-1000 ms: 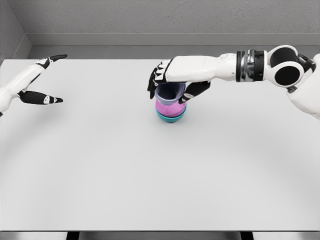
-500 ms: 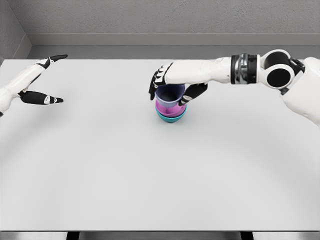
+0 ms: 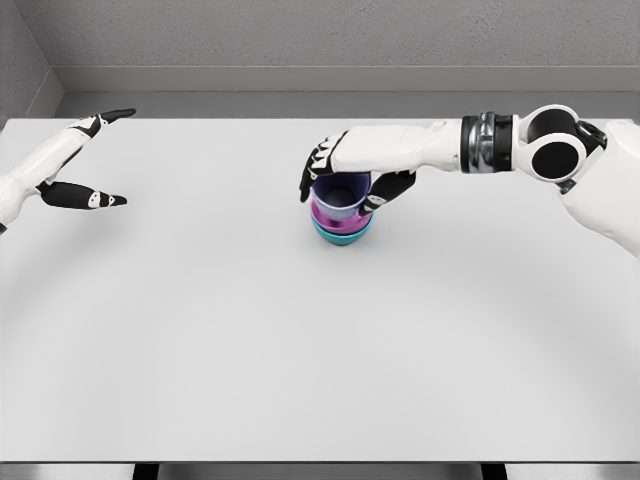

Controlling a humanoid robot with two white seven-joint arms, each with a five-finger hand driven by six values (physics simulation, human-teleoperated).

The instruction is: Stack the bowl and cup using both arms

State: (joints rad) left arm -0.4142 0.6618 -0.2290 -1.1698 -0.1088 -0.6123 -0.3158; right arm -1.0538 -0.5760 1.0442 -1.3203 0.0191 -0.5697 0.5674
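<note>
A lavender cup [image 3: 338, 192] sits inside a pink bowl [image 3: 337, 216], which rests in a teal bowl [image 3: 342, 235] near the middle of the white table [image 3: 300, 350]. My right hand [image 3: 350, 180] reaches in from the right and is shut on the cup, with its fingers on the left of the rim and the thumb on the right. The palm hides the back of the cup. My left hand [image 3: 85, 160] hangs open over the table's far left, well away from the stack.
The table's front edge [image 3: 320, 462] runs along the bottom of the view. A grey wall stands behind the far edge.
The cup has sunk lower into the pink bowl, with my right hand still around it. The right forearm has dropped slightly. The left arm has not moved.
</note>
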